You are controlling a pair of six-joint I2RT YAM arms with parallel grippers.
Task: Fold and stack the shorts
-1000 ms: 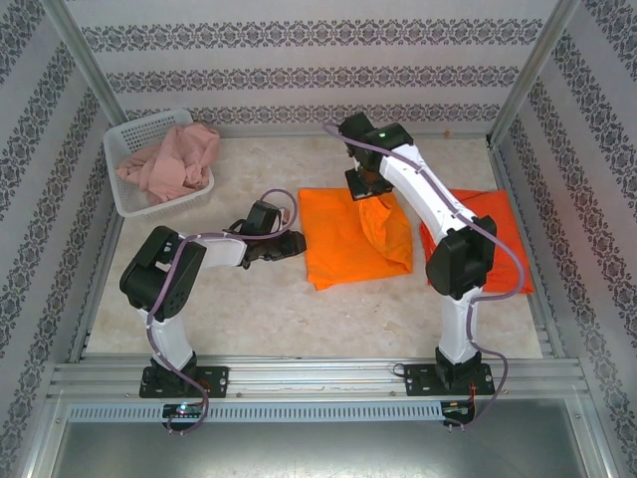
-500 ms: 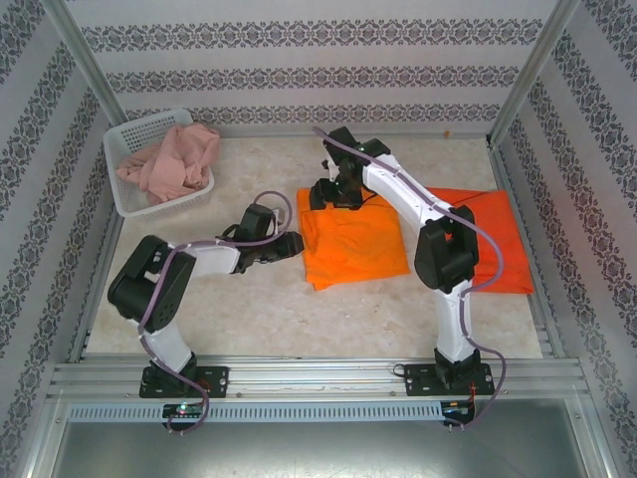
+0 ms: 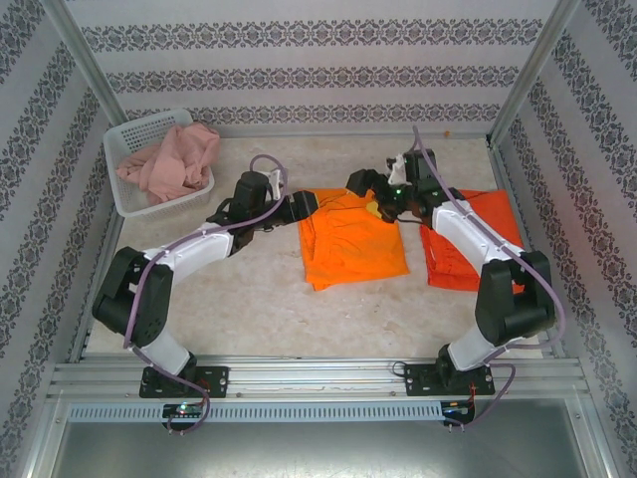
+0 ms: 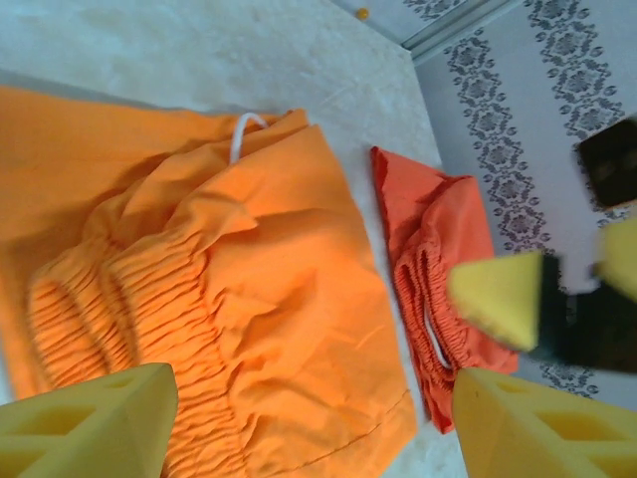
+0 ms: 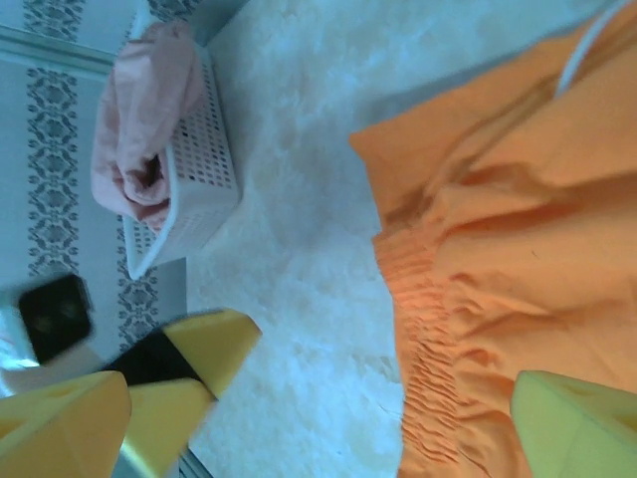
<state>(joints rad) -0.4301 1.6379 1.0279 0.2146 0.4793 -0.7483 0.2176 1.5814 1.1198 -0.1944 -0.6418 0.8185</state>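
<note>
Bright orange cloth shorts (image 3: 350,242) lie folded and flat on the pale marbled table (image 3: 249,299), near its middle and between the two arms. Their gathered elastic waistband faces the left side, and a white cord loop (image 4: 244,134) pokes out at the far edge.

The left gripper (image 3: 307,204) hangs at the far left corner of these shorts. In the left wrist view its yellow fingers (image 4: 95,423) stand wide apart. The orange fabric spreads out beneath the gap and none of it is pinched between them.

The right gripper (image 3: 366,194) hangs at the far edge of the same shorts, facing the left one across that edge. In the right wrist view its yellow fingers (image 5: 577,428) are likewise spread wide. The waistband corner lies below and toward the right-hand finger, and bare table lies under the rest of the gap. Neither gripper's tips touch the cloth.

Red-orange cloth shorts (image 3: 463,249) lie folded just to the right of the bright orange pair, apart from it and partly under the right arm.

Dusty pink cloth shorts (image 3: 169,164) sit crumpled in a white plastic mesh basket (image 3: 129,139) at the far left corner of the table, well apart from both grippers.
</note>
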